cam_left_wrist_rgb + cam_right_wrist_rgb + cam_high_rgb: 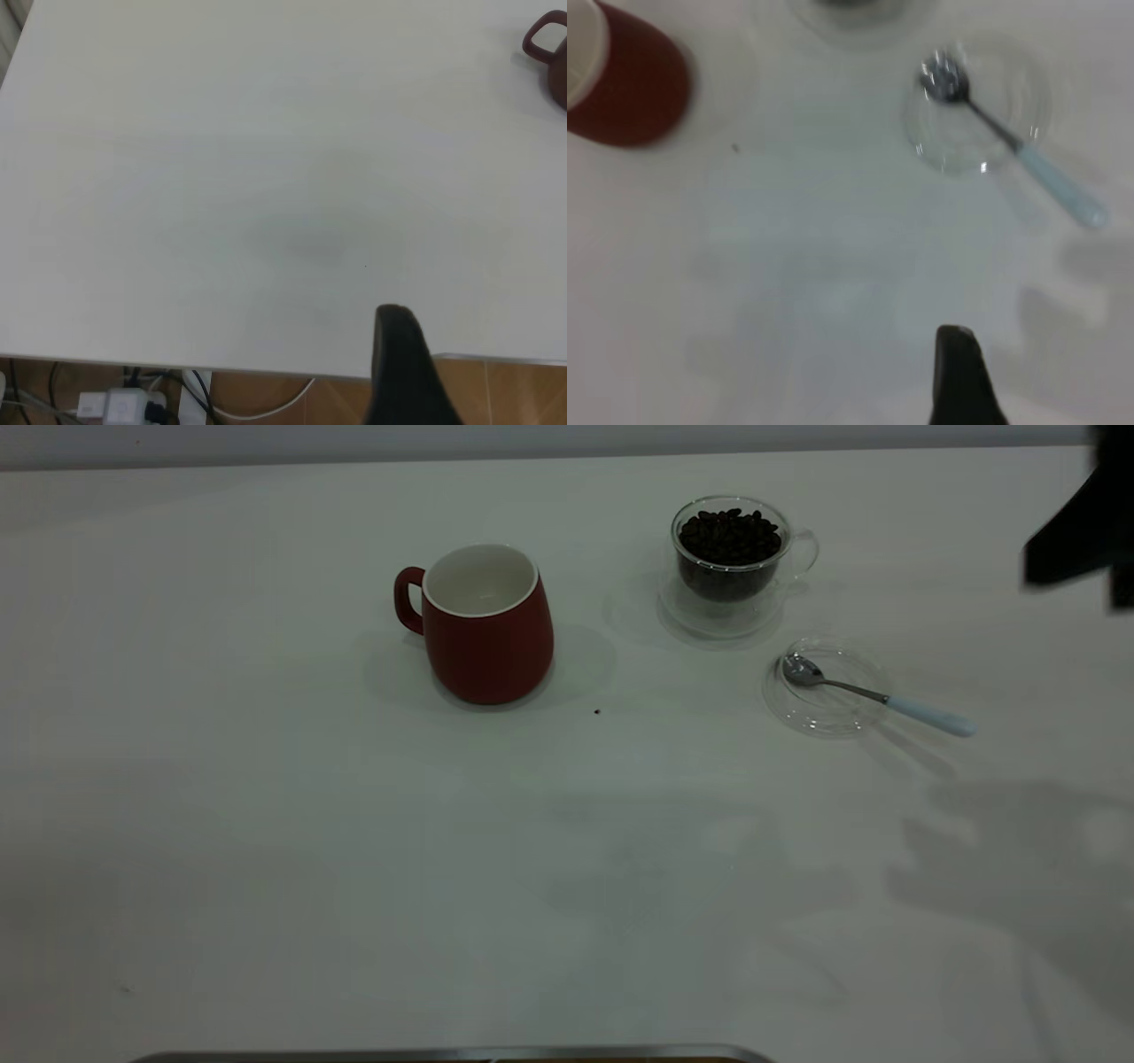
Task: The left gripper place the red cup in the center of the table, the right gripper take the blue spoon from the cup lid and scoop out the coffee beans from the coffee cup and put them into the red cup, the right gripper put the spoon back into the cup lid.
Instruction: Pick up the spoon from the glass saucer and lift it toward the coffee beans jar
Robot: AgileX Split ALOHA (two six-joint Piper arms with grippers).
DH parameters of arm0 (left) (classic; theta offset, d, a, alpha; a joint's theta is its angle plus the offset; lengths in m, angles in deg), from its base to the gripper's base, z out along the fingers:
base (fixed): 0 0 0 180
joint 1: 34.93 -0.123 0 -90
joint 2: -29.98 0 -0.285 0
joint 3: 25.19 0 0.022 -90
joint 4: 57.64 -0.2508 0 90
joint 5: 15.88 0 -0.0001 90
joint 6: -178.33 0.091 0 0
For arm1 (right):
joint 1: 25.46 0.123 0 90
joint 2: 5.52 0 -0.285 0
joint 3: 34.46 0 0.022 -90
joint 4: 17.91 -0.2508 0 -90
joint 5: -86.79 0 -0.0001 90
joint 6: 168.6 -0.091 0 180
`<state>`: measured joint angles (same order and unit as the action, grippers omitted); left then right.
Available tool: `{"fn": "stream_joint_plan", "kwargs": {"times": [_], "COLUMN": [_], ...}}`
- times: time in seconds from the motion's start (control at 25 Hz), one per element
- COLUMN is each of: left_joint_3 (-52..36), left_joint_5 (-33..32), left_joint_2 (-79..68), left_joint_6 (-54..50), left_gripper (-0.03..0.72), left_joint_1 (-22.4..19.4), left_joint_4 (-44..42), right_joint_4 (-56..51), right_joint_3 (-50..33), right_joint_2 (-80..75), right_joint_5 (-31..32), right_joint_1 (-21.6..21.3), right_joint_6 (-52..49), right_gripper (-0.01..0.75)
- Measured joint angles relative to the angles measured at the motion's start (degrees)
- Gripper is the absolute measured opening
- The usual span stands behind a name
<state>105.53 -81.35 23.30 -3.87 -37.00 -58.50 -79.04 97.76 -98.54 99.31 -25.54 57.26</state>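
Dark red matte ceramic mug [485,627], white inside: stood upper centre of the white tabletop [266,850], apparently already placed to receive beans. Clear double-walled glass cup [733,558] of dark coffee beans [730,536]: upper right. Blue-handled metal teaspoon [873,695]: bowl resting in the clear glass lid [826,688], handle overhanging, easy to grasp. Right end effector [1076,531]: far upper right; its gripper, and the left end effector's [403,367], open. No writing legible.

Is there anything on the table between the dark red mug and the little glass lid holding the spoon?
Only one tiny dark speck, perhaps a stray coffee bean, on otherwise bare white table, seen in the exterior view.
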Motion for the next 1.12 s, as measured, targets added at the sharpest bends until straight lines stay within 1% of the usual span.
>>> {"fn": "stream_joint_plan", "kwargs": {"times": [0.08, 0.24, 0.44, 0.56, 0.76, 0.92, 1.04, 1.12], "left_joint_3": [0.00, 0.00, 0.00, 0.00, 0.00, 0.00, 0.00, 0.00], "left_joint_5": [0.00, 0.00, 0.00, 0.00, 0.00, 0.00, 0.00, 0.00], "left_joint_2": [0.00, 0.00, 0.00, 0.00, 0.00, 0.00, 0.00, 0.00], "left_joint_6": [0.00, 0.00, 0.00, 0.00, -0.06, -0.13, -0.13, -0.13], "left_gripper": [0.500, 0.500, 0.500, 0.500, 0.500, 0.500, 0.500, 0.500], "left_joint_1": [0.00, 0.00, 0.00, 0.00, 0.00, 0.00, 0.00, 0.00], "left_joint_4": [0.00, 0.00, 0.00, 0.00, 0.00, 0.00, 0.00, 0.00], "right_joint_4": [-6.55, -20.58, -31.70, -35.24, -39.22, -41.80, -41.80, -41.84], "right_joint_3": [1.52, 5.90, 7.51, 7.51, 7.52, 5.51, 4.77, 4.85], "right_joint_2": [-5.91, -16.08, -24.68, -27.79, -33.38, -36.56, -39.04, -40.69], "right_joint_5": [1.33, 6.17, 13.24, 15.42, 23.23, 26.81, 27.47, 28.66], "right_joint_1": [-0.95, -7.26, -13.96, -17.23, -21.27, -22.28, -22.47, -23.47], "right_joint_6": [6.67, 18.98, 31.37, 34.01, 37.39, 41.85, 43.25, 43.74], "right_gripper": [0.497, 0.486, 0.485, 0.485, 0.485, 0.485, 0.485, 0.485]}}
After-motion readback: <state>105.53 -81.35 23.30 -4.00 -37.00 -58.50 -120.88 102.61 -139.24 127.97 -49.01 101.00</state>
